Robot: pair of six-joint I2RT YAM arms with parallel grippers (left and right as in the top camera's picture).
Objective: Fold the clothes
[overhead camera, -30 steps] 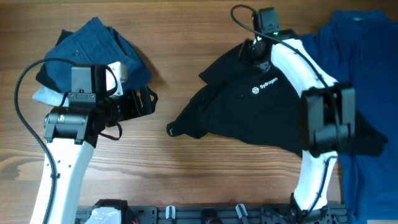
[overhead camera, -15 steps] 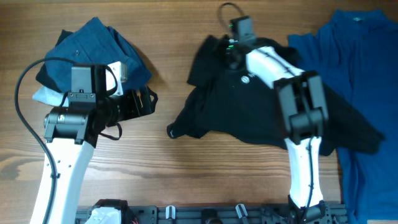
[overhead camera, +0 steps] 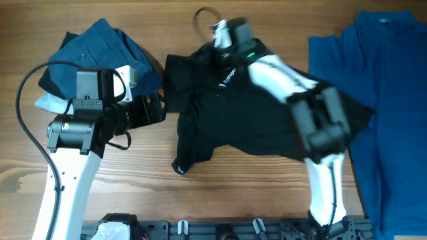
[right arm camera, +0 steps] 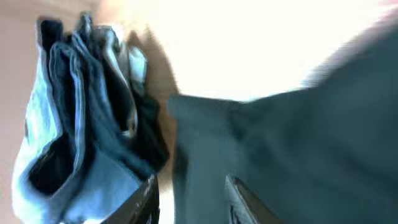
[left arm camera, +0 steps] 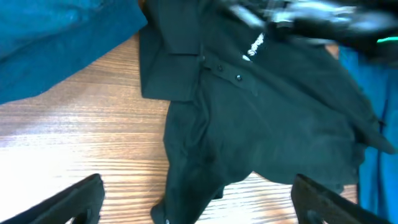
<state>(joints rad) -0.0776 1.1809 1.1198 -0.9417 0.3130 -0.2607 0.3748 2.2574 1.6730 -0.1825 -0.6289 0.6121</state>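
Observation:
The black polo shirt (overhead camera: 253, 113) lies crumpled in the middle of the table, its collar and white logo toward the back left. My right gripper (overhead camera: 215, 55) is opening on the shirt near the collar; black fabric (right arm camera: 298, 143) fills the space between its fingers (right arm camera: 189, 196). My left gripper (overhead camera: 150, 110) is open and empty, just left of the shirt's near edge. In the left wrist view the shirt (left arm camera: 267, 112) lies ahead of the spread fingers (left arm camera: 199, 205).
A pile of folded blue clothes (overhead camera: 100, 47) sits at the back left, behind my left arm; it also shows in the left wrist view (left arm camera: 56, 43) and the right wrist view (right arm camera: 68, 124). A plain blue shirt (overhead camera: 387, 87) lies spread at the right edge.
My right gripper has dragged the black polo's collar end well to the left, toward the left gripper. The shirt has bunched up and its logo has turned. The left arm has not moved.

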